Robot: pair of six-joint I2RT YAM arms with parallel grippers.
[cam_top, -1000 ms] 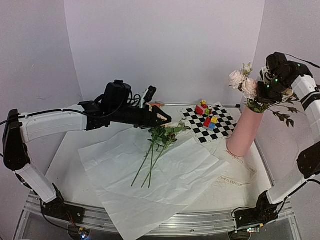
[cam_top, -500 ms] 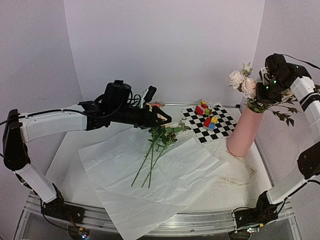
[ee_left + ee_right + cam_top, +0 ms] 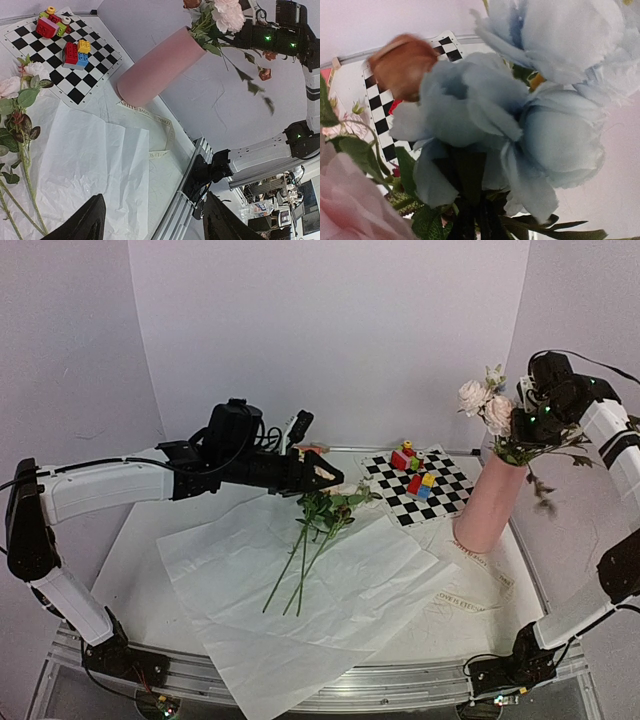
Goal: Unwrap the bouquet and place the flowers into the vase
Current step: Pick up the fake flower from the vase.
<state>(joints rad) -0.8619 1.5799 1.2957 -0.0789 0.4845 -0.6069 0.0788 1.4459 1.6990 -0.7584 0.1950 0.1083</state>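
The pink vase (image 3: 488, 502) stands at the right and holds several flowers, with pale blooms (image 3: 497, 414) above its mouth. My right gripper (image 3: 517, 427) is among those blooms at the vase's mouth, shut. In the right wrist view, pale blooms (image 3: 530, 125) and dark stems (image 3: 475, 215) hide the jaws, so any hold on a stem stays unseen. More flowers (image 3: 318, 525) lie loose on the opened white paper (image 3: 360, 590). My left gripper (image 3: 322, 476) (image 3: 152, 225) hovers open above their heads, with nothing between its fingers (image 3: 82, 222).
A checkerboard mat (image 3: 446, 502) with small toy blocks (image 3: 420, 483) lies behind the paper, left of the vase (image 3: 155, 70). A printed ribbon (image 3: 470, 585) curls at the vase's foot. The table's metal front rail (image 3: 400, 680) runs along the near edge.
The right gripper has closed and moved slightly down at the vase's mouth. A leafy sprig on the vase's right now hangs lower. The left arm has not moved.
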